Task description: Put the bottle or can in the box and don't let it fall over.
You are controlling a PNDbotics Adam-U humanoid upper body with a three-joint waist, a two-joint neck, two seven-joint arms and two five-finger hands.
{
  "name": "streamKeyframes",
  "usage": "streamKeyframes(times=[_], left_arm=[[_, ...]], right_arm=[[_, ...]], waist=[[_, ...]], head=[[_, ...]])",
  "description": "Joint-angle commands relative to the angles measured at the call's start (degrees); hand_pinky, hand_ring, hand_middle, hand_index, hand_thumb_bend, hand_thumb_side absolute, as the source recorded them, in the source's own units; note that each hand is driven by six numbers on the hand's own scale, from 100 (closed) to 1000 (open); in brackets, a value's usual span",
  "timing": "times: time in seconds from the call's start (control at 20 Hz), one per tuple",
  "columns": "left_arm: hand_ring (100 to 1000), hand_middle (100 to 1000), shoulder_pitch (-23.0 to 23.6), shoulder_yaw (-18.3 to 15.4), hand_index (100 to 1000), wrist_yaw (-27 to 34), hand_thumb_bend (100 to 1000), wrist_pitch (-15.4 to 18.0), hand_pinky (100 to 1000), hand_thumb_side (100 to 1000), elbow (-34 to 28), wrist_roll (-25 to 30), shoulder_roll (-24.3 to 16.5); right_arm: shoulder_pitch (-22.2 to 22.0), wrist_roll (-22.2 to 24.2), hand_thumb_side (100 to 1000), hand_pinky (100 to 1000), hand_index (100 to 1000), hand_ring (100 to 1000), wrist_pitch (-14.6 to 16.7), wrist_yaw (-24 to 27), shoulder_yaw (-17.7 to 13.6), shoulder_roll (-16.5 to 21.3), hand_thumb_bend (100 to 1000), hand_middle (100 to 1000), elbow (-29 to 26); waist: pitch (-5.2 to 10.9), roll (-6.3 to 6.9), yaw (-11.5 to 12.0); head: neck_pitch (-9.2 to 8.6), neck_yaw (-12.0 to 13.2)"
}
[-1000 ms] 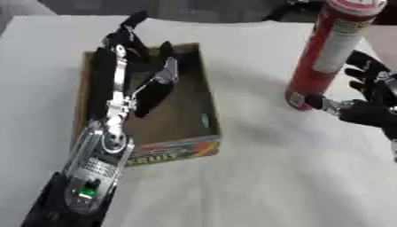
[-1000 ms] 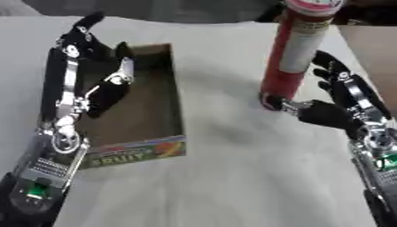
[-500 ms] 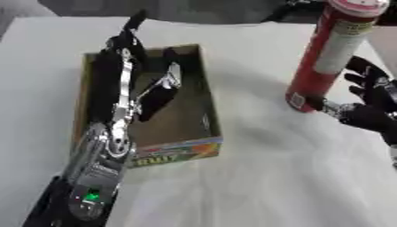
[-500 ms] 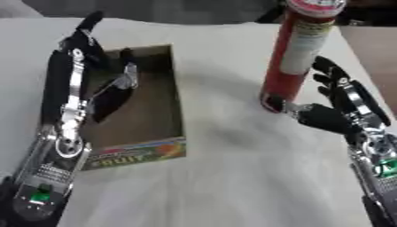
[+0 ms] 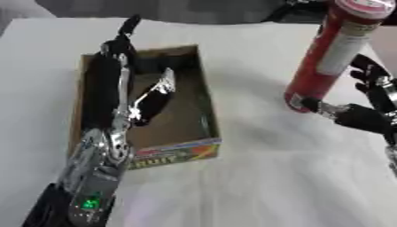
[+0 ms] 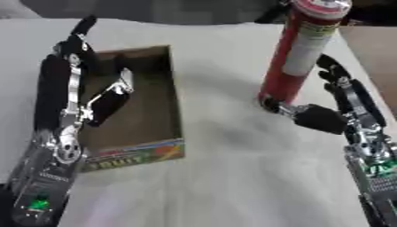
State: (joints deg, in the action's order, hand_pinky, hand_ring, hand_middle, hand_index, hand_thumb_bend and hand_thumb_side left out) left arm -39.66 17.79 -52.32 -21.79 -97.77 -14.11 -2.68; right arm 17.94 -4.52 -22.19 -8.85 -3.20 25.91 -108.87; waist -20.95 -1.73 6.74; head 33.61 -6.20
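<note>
- Across the white cloth-covered table (image 5: 256, 177), one surface carries all items; no fault noted.
- One open brown cardboard box (image 5: 203, 119) with a printed front panel sits left of centre, empty of the task item.
- One left hand (image 5: 116, 88) lies over the box's left wall, fingers partly curled, thumb held above the box; it grips nothing.
- One tall red cylindrical canister (image 6: 302, 48) with a pale label stands upright on the table, well right of the box, not yet inside it.
- One right hand (image 6: 329, 113) is beside the canister, well above its base, thumb in front of it and fingers spread behind it, not closed round it.
- Risk: the canister is tall and narrow; a low hold or a push at its foot would likely tip it. It could also topple if its base catches on the box wall.
</note>
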Motion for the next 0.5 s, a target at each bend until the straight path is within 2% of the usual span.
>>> streamKeyframes(times=[0.05, 0.1, 0.15, 0.3, 0.4, 0.5], left_arm=[[548, 324, -0.31, -0.18, 973, 2.65, 100, -0.83, 510, 510, -1.54, -0.86, 0.11], [550, 325, -0.27, -0.21, 974, 3.52, 100, -1.01, 512, 546, -1.61, -1.3, 0.12], [554, 328, -0.25, -0.24, 977, 4.27, 100, -1.19, 517, 635, -1.61, -1.71, 0.14], [556, 326, -0.32, -0.38, 973, 5.82, 100, -1.6, 522, 765, -1.45, -2.82, 0.3], [556, 324, -0.49, -0.57, 965, 5.79, 100, -1.89, 524, 818, -1.29, -3.24, 0.44], [556, 322, -0.73, -0.8, 960, 5.31, 100, -2.16, 526, 815, -1.06, -3.32, 0.63]], right_arm=[[0.84, -0.07, 312, 1000, 1000, 1000, -0.16, -0.65, -0.12, 0.72, 750, 976, -1.3], [0.95, -0.14, 318, 1000, 1000, 1000, -0.21, -0.65, -0.14, 0.71, 746, 976, -1.25], [1.06, -0.22, 334, 1000, 1000, 1000, -0.28, -0.61, -0.15, 0.67, 731, 976, -1.14], [1.66, -0.69, 362, 1000, 1000, 1000, -0.42, -0.11, -0.26, 0.23, 691, 977, -0.42], [2.28, -1.31, 377, 1000, 1000, 1000, -0.52, 0.61, -0.43, -0.33, 662, 976, 0.33], [2.95, -2.27, 388, 1000, 1000, 1000, -0.64, 1.44, -0.63, -0.81, 636, 976, 1.22]], waist=[[0.89, -0.01, 0.09], [0.89, -0.02, 0.1], [0.89, -0.04, 0.1], [0.81, -0.07, 0.13], [0.74, -0.06, 0.16], [0.69, -0.05, 0.17]], head=[[-0.6, -0.41], [-0.58, -0.49], [-0.56, -0.55], [-0.59, -0.67], [-0.59, -0.7], [-0.64, -0.74]])
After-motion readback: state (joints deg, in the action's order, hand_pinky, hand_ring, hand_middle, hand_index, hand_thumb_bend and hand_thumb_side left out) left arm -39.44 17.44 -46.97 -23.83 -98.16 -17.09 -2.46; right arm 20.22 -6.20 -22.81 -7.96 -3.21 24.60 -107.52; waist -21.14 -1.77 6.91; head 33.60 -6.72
